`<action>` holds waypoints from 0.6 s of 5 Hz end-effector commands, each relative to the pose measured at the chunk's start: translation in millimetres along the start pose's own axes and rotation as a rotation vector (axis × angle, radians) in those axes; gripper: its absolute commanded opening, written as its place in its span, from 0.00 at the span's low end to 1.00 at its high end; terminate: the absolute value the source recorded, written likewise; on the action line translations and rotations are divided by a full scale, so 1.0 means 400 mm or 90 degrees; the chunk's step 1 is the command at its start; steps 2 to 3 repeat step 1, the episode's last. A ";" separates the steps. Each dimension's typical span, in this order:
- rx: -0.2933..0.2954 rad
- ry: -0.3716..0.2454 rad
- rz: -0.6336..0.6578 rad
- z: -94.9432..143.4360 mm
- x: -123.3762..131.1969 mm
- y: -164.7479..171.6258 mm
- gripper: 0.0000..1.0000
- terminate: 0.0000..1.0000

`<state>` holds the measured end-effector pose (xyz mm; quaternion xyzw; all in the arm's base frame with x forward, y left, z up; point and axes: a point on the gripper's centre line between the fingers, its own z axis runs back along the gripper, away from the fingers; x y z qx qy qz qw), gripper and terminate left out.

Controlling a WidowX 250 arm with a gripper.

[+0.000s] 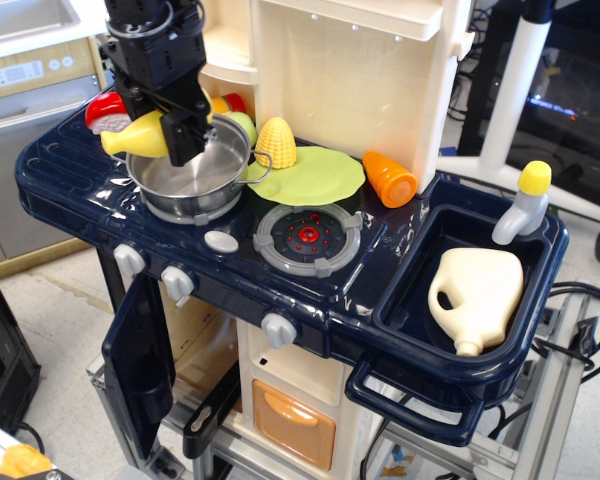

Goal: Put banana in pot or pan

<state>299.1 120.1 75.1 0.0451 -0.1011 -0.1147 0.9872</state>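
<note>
My black gripper (162, 128) is shut on the smooth yellow banana (135, 136) and holds it in the air over the far left rim of the shiny steel pot (192, 168). The banana's tip sticks out to the left, past the rim. The pot stands on the left of the dark blue toy stove top (70, 180) and looks empty inside. The fingers hide the banana's right end.
A bumpy corn cob (276, 142) and a lime-green plate (315, 176) lie right of the pot. An orange carrot (390, 178), a red-and-white toy (108, 108), the round burner (309, 236) and a sink (420, 310) with a cream jug (477, 294) are also here.
</note>
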 end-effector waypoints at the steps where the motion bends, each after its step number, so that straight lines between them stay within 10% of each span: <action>1: 0.010 -0.053 -0.026 0.023 0.049 0.043 1.00 1.00; 3: 0.010 -0.053 -0.026 0.023 0.049 0.043 1.00 1.00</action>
